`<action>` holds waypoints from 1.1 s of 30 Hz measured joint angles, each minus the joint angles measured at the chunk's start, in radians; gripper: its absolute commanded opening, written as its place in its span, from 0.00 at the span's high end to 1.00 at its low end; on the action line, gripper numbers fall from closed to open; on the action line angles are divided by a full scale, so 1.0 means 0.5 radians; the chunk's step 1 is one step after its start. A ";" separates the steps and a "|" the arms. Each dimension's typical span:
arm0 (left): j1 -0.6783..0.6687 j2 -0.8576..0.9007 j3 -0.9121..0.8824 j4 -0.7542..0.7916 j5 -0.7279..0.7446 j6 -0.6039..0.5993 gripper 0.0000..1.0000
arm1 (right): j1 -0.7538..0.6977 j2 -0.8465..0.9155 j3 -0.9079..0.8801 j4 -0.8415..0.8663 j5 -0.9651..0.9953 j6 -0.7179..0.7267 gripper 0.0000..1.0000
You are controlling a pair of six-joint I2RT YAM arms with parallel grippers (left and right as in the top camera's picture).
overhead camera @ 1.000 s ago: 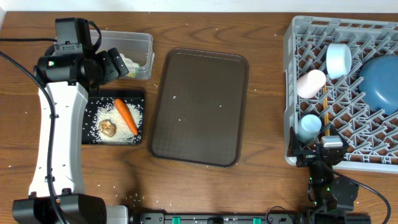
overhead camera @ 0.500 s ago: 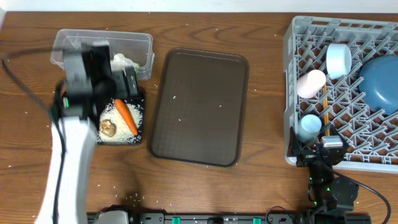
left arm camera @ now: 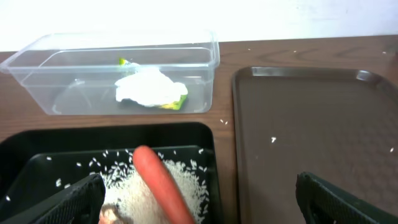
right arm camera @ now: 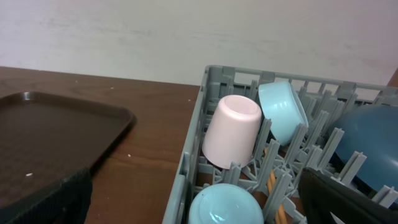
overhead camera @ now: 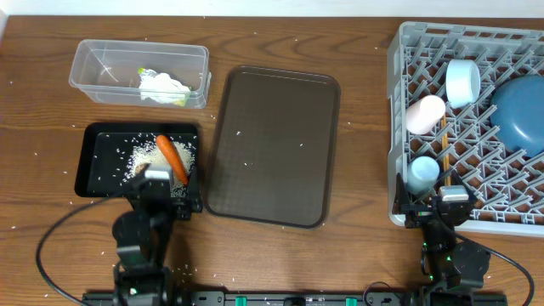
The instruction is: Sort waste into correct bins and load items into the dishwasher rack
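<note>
Pulled back from the clear tub (overhead camera: 140, 44) to the near edge of the black tray (overhead camera: 98, 161): left gripper (left arm camera: 199, 199), spread wide, empty; right gripper (right arm camera: 193, 196) wide too. Inside black tray, carrot (overhead camera: 171, 157) and rice (overhead camera: 140, 160); beyond it, tissue (overhead camera: 161, 85) in tub. Risk: bumping tray, scattering rice.

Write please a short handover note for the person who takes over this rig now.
Left gripper and right gripper: both open, empty.
Clear tub holds tissue and wrapper. Black tray holds rice, carrot, brown lump.
Rack holds large blue bowl, small bowl, pink cup, light blue cup, chopsticks.
Done: sorting and loading look complete. Left: perhaps only stray grains on the table and serving tray.
</note>
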 measured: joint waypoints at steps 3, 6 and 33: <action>-0.001 -0.184 -0.130 0.001 -0.001 0.002 0.02 | 0.000 0.000 0.000 -0.001 -0.001 0.000 0.01; 0.000 -0.324 -0.200 -0.001 -0.001 0.005 0.02 | 0.000 0.000 0.000 -0.001 -0.001 0.000 0.01; -0.001 -0.712 -0.204 -0.124 -0.018 0.005 0.02 | 0.000 0.000 -0.001 -0.001 -0.001 0.000 0.01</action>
